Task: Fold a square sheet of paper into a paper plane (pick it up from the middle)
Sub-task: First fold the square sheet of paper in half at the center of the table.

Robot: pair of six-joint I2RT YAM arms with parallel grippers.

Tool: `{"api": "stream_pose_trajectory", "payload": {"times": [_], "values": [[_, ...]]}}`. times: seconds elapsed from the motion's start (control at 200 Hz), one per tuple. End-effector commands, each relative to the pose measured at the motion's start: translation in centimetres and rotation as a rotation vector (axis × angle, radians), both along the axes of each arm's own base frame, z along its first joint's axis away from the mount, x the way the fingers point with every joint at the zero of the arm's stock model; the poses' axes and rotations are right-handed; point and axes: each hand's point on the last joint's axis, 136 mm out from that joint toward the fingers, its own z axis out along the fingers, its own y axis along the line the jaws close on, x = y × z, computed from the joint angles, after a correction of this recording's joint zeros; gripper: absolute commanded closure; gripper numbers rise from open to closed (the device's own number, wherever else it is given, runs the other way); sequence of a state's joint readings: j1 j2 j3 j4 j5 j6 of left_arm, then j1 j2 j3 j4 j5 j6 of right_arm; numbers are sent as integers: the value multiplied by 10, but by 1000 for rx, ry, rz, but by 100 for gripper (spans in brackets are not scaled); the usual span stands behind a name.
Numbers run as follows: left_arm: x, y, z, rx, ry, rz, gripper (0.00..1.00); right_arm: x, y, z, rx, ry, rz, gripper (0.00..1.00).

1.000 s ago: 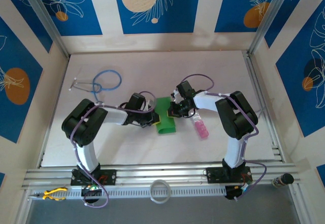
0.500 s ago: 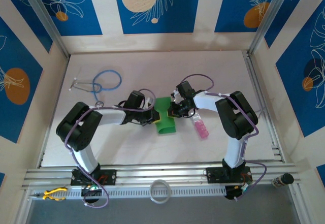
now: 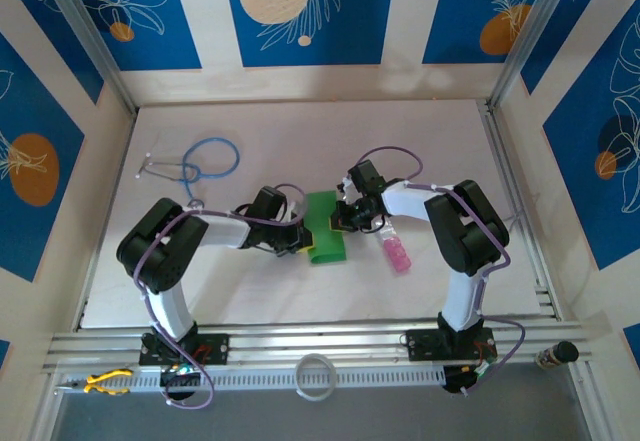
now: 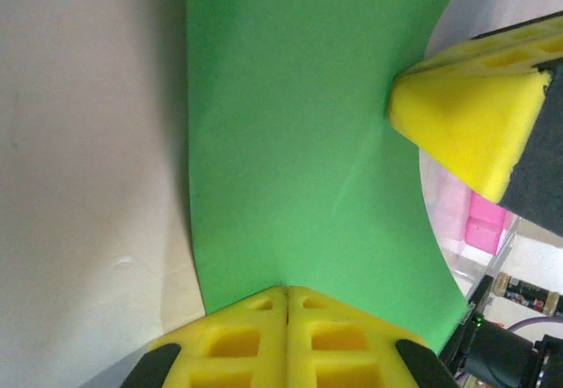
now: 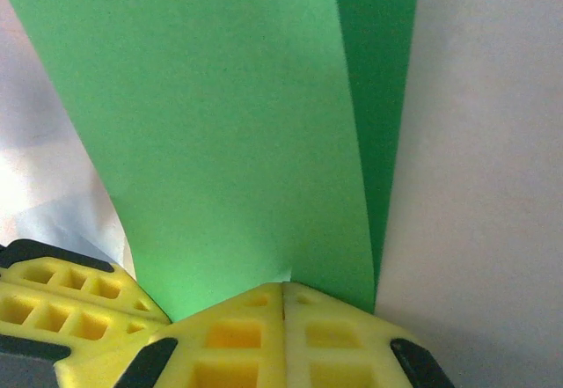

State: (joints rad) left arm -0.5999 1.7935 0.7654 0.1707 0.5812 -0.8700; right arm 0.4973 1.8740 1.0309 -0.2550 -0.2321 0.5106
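The square sheet of paper (image 3: pixel 324 229) is bright green and bent into a curved band at mid-table between my two grippers. My left gripper (image 3: pixel 303 242) is shut on its left edge; in the left wrist view the sheet (image 4: pixel 303 142) rises from the closed tips of my left gripper (image 4: pixel 288 289). My right gripper (image 3: pixel 343 219) is shut on the opposite edge; in the right wrist view the paper (image 5: pixel 220 124), with a darker layer behind, comes out of the tips of my right gripper (image 5: pixel 283 286). The paper plane is out of view.
A small pink bottle (image 3: pixel 396 252) lies just right of the right gripper. It shows past the paper in the left wrist view as the pink bottle (image 4: pixel 486 230). A blue-tubed stethoscope (image 3: pixel 205 158) lies at the far left. Walls enclose the table (image 3: pixel 430 151).
The left arm's elbow dropped toward the near edge, then came back a little. The left gripper edged slightly nearer. The paper and right arm stay about where they were.
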Motion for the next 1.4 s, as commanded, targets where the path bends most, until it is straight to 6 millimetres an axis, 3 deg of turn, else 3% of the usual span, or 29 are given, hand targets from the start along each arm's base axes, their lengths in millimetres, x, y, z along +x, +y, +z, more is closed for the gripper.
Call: {"api": "stream_pose_trajectory", "payload": {"times": [0.0, 0.27, 0.345, 0.595, 0.775, 0.94, 1.166, 1.396], "values": [[-22, 21, -18, 113, 48, -21, 100, -33, -36, -44, -192, 133, -37, 100], [1, -4, 41, -39, -47, 3, 100, -31, -36, -41, -191, 128, -33, 100], [6, -13, 48, -101, -43, 15, 100, -32, -36, -41, -192, 128, -33, 100], [-2, -23, 25, -93, 27, -12, 100, -32, -36, -41, -191, 130, -38, 100], [-24, -7, -6, -6, 81, -50, 100, -33, -39, -43, -203, 132, -36, 100], [-43, 10, -21, 65, 103, -81, 100, -34, -40, -44, -208, 133, -37, 100], [-56, 18, -16, 101, 82, -128, 100, -34, -42, -45, -214, 133, -40, 100], [-56, 17, 2, 113, 30, -160, 100, -35, -41, -46, -209, 137, -39, 100]]}}
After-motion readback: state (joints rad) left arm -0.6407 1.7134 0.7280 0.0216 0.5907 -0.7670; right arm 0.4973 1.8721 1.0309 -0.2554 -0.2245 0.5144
